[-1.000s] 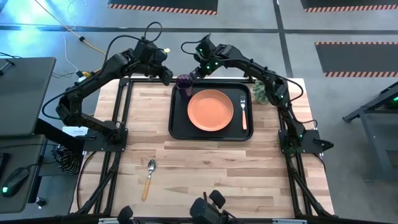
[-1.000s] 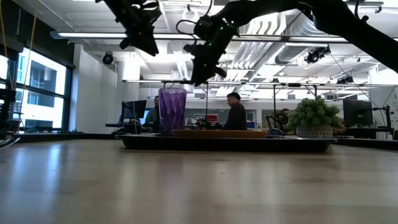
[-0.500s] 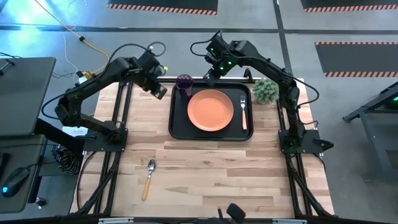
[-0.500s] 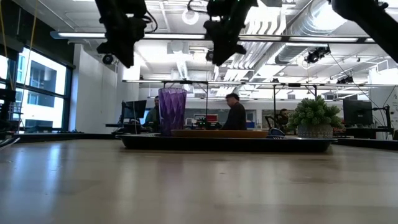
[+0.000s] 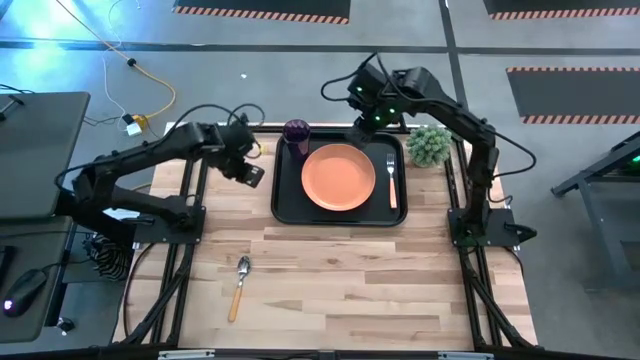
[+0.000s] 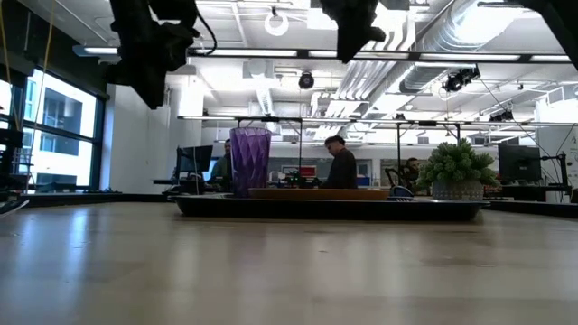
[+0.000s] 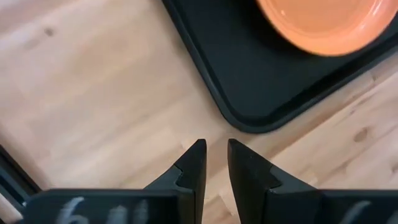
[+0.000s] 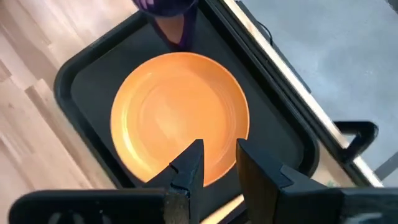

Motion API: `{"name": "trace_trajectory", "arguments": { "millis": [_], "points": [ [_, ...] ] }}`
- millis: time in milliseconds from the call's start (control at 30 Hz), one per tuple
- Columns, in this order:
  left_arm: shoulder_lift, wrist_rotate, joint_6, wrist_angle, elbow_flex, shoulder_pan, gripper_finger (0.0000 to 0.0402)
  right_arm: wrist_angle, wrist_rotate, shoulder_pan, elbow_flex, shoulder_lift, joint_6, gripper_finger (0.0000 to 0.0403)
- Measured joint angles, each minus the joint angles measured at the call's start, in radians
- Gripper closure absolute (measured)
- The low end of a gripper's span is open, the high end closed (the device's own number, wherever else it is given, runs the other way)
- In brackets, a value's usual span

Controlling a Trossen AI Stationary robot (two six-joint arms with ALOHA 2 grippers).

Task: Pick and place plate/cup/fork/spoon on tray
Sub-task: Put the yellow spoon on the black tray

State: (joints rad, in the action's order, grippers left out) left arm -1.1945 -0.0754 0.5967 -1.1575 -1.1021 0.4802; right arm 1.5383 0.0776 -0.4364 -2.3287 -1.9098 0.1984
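Left jaws narrow, just a slim gap, nothing between them; right jaws also narrow-gapped and empty. Since a second ago both arms have pulled away from the cup: left gripper was up at the tray's far-left corner by the cup, now it's swung out over bare worktop just left of the tray, and its jaws have narrowed a bit. Right gripper backed off toward the tray's far edge, hanging high.

Meaning: cup looks placed, standing upright in the far-left corner of the tray. Plate sits centred on tray, fork lies on tray just right of the plate. Three of four done, I'd say.

Only the spoon is left, lying on the worktop near the front, left of centre, well apart from both jaws, bowl pointing away from the front edge. Left gripper is the nearer one; likely next pick is its job.
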Motion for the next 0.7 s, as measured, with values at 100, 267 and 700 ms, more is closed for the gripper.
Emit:
{"name": "trace_trajectory", "arguments": {
  "millis": [100, 267, 700],
  "points": [
    [0.036, -0.001, 0.065, -0.002, 0.045, -0.064, 0.0348, 0.015, 0.001, 0.024, 0.0, 0.018, 0.023, 0.0318],
    [0.074, -0.003, 0.157, -0.008, 0.131, -0.188, 0.0346, 0.024, 0.002, 0.078, 0.0, 0.038, 0.081, 0.0318],
    [0.088, -0.062, 0.408, -0.005, 0.194, -0.494, 0.0346, 0.033, 0.085, 0.246, 0.0, 0.038, 0.256, 0.0318]
  ]
}}
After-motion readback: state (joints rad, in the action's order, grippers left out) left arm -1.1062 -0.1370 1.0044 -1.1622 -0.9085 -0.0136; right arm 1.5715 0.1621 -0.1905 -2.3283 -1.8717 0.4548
